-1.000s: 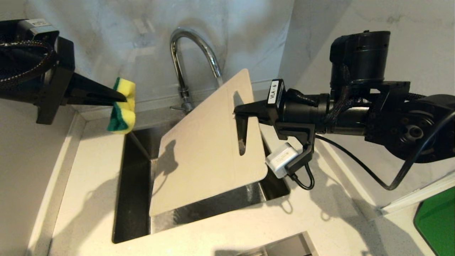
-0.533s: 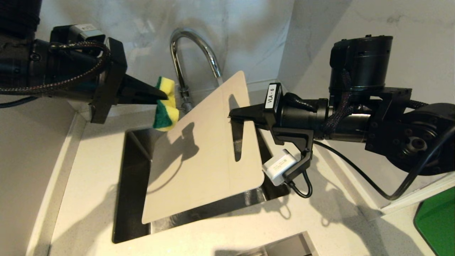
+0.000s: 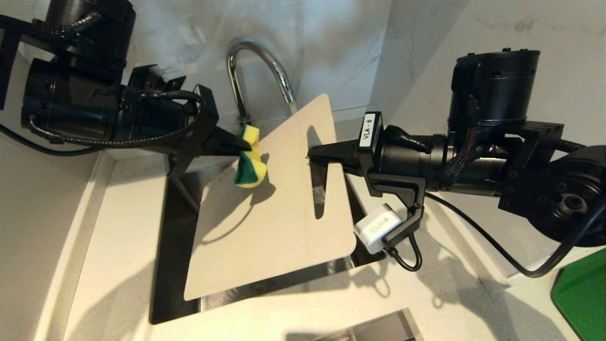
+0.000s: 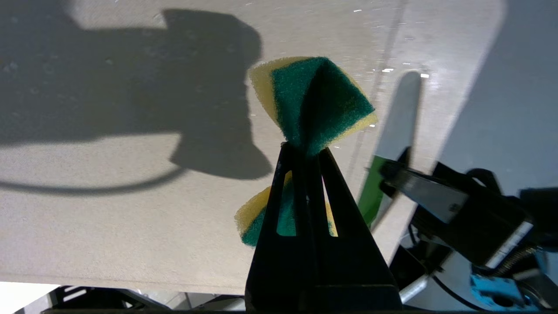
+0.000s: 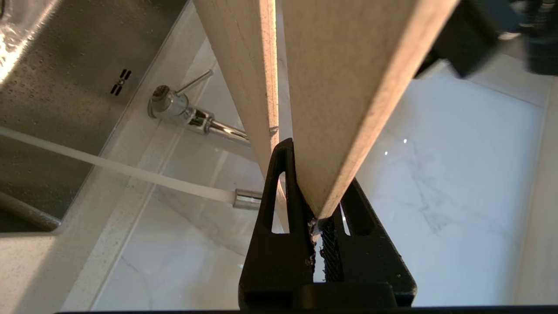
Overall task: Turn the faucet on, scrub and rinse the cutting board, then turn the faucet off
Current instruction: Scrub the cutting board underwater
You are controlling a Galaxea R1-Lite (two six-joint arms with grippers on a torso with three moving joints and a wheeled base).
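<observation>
A pale speckled bench (image 3: pixel 113 246) wraps a steel sink (image 3: pixel 173 265) under marble walls (image 3: pixel 331 42). The right tool (image 3: pixel 310 155) is clamped on the board (image 3: pixel 270 227), tilted over the sink before the running faucet (image 3: pixel 258 66). The left tool (image 3: pixel 246 148) pinches a sponge (image 3: pixel 249 163) just above the board.

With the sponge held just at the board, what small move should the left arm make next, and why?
Probably press the sponge onto the cutting board and start a short wiping stroke. The left gripper is shut on the sponge at the board's upper face, the right gripper holds the board tilted over the sink, and water runs from the faucet.
</observation>
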